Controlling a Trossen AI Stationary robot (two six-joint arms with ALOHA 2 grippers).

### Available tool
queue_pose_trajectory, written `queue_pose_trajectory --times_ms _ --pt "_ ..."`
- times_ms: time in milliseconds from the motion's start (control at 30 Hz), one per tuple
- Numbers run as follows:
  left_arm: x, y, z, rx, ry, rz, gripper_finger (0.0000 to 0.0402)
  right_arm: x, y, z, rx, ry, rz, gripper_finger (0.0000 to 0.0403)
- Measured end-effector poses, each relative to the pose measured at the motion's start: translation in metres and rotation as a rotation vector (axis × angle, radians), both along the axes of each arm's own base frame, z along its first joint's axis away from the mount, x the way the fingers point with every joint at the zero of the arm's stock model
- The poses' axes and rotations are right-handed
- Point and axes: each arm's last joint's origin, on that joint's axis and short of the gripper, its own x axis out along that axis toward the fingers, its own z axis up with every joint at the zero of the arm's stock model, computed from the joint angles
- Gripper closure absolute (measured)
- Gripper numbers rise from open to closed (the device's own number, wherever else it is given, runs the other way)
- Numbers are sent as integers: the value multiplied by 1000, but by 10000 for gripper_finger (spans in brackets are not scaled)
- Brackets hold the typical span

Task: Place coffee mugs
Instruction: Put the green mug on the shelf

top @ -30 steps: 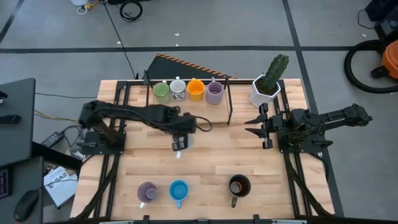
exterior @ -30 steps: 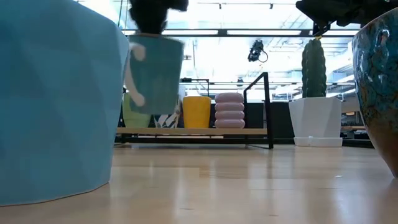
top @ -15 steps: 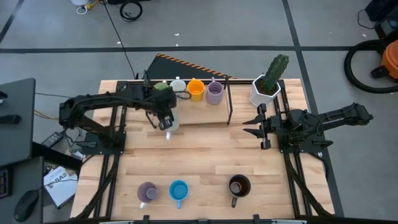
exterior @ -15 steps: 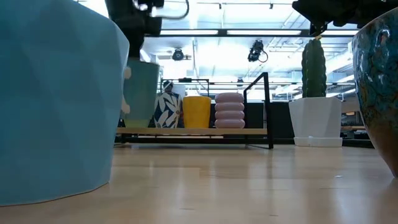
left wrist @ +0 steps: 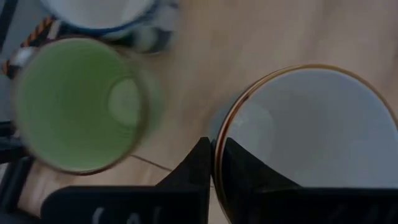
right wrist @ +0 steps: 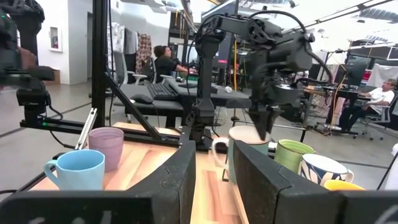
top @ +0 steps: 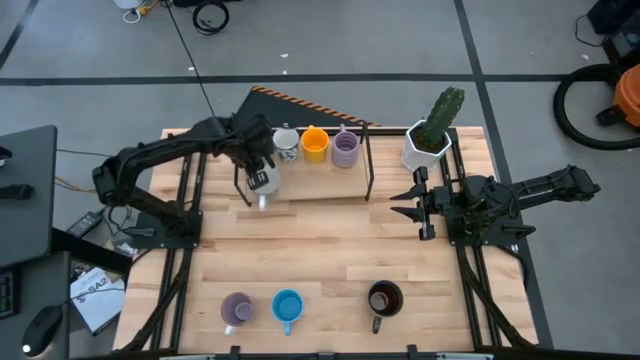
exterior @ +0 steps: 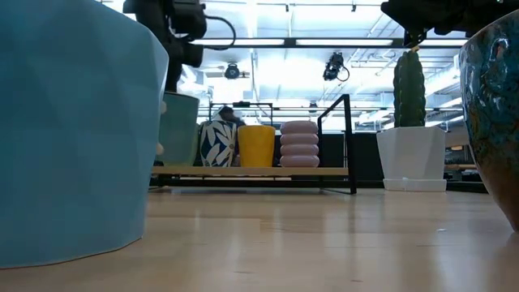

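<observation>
My left gripper (top: 262, 183) is over the left end of the black rack (top: 366, 170) at the far side, shut on a pale mug with a brown rim (left wrist: 311, 137), which stands in front of the green mug (left wrist: 74, 102). On the rack's board stand the white patterned mug (top: 286, 143), the orange mug (top: 314, 143) and the lilac mug (top: 345, 148). A second purple mug (top: 236, 308), the blue mug (top: 287, 305) and the dark mug (top: 383, 298) stand near the table's near edge. My right gripper (top: 405, 201) waits open at the table's right side. My left gripper holds the pale mug by its rim (left wrist: 219, 143), one finger (left wrist: 249, 174) inside the cup and the other (left wrist: 196, 168) outside. The fingers come from above, pointing down. The mug (exterior: 180, 130) hangs upright below them, low at the board; whether it rests there I cannot tell.
A white faceted pot with a cactus (top: 425, 145) stands at the far right, just beyond the rack's upright end. Bare wood lies across the table's middle (top: 330, 250). People sit at desks in the room behind, in the right wrist view.
My left gripper has carried the pale mug from over the table's middle toward the far left, to the left end of the rack, and has come down with it. The mug has stayed upright in the hold. The right arm has kept still.
</observation>
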Motion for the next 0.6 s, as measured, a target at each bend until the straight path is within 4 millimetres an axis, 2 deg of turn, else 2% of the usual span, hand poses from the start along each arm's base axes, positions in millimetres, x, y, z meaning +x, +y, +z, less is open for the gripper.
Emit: queue_pose_trajectory --times_ms 233,600 --pt "-11 16 0 2 10 51 372 0 0 0 -2 0 0 289" --pt "-13 17 -8 -8 53 73 348 0 0 0 -2 0 0 289"
